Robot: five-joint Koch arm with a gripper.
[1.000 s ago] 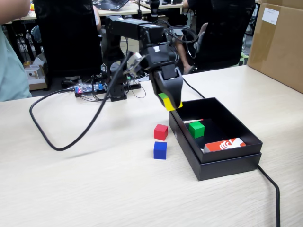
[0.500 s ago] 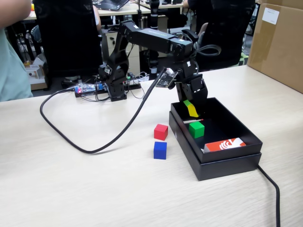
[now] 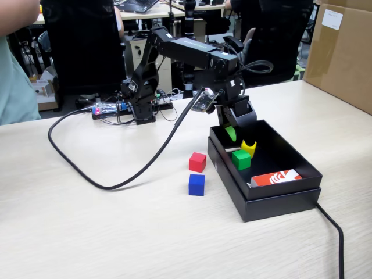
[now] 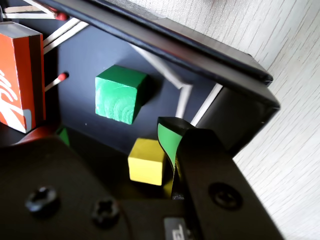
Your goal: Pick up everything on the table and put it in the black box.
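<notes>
Above the black box (image 3: 279, 195), we found the end effector (image 3: 235, 129) released, yellow cube (image 4: 146, 161) dropped beside green cube (image 4: 119, 93).

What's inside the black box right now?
Inside the black box: the green cube, yellow cube, an orange-and-white matchbox and thin sticks. The arm hides part of the floor.

Even, soft indoor light fills the fixed view; shadows under the red cube (image 3: 197, 162) and blue cube (image 3: 196, 184) are faint. The background at the top is slightly soft. In the wrist view, the gripper (image 4: 120, 150) body at the bottom is dark and blurred, and the table (image 4: 295, 100) at right is washed out.
</notes>
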